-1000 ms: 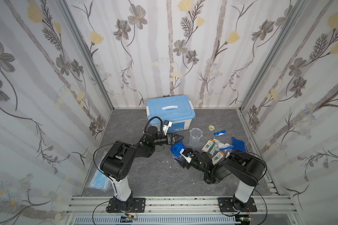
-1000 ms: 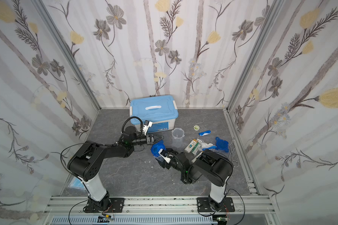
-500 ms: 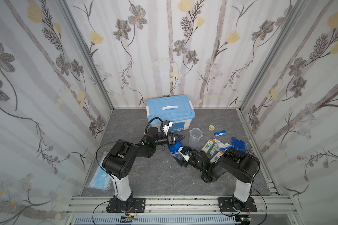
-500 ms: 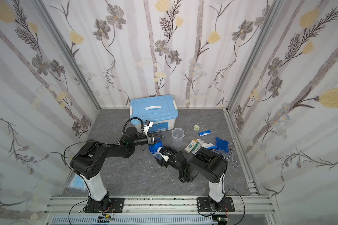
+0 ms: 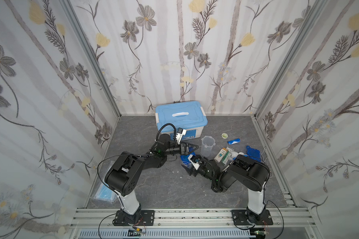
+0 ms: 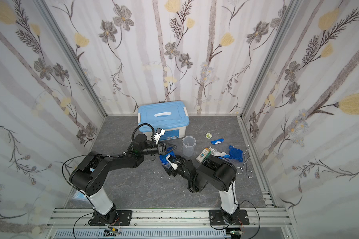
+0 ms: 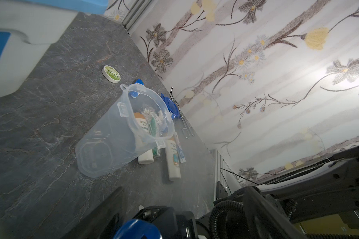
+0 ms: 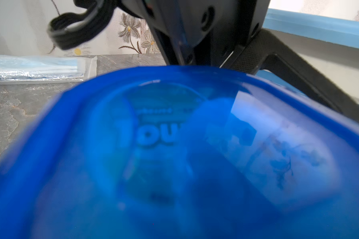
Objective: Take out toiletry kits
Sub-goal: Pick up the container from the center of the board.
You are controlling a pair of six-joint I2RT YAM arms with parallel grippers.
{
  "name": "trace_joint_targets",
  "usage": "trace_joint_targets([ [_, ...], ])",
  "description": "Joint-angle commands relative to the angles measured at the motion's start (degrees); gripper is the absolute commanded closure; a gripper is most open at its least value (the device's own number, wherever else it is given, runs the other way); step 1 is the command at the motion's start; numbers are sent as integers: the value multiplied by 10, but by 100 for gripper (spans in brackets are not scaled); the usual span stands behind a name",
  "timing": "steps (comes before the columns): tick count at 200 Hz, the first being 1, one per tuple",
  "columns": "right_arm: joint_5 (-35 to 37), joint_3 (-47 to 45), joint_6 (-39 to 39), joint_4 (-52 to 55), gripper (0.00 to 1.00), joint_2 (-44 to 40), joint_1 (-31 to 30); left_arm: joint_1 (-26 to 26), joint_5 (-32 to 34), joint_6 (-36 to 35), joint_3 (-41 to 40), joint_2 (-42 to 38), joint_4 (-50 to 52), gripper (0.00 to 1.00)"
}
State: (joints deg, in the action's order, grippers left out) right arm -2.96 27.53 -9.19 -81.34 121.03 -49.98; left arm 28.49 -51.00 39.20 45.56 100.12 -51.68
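Left tool [image 5: 194,150] hangs released over the blue-lidded cup [image 5: 184,162]. Right tool [image 5: 188,168] seems against it; I cannot tell its grip.

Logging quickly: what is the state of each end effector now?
Left end effector: open, holding nothing.
Right end effector: cannot be told; the blue-lidded translucent plastic cup hides its jaws.

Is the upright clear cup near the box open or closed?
Open. The clear cup has no lid on its rim.
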Motion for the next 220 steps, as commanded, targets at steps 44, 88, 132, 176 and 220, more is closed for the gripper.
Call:
trace_joint_targets([
  [44,8,-2,4,-65,36,3,-12,-1,5,31,5,19,-59,11],
  [88,10,-52,24,-49,38,-79,-17,-12,63,-80,18,-86,146,9],
  [132,-33,-83,22,97,38,-266,-13,-23,166,-150,46,-241,366,0],
  [176,-189,-29,40,373,37,-524,51,-11,193,-193,13,-366,391,0],
  [220,-275,37,102,520,38,-615,102,25,212,-240,-40,-430,339,2],
])
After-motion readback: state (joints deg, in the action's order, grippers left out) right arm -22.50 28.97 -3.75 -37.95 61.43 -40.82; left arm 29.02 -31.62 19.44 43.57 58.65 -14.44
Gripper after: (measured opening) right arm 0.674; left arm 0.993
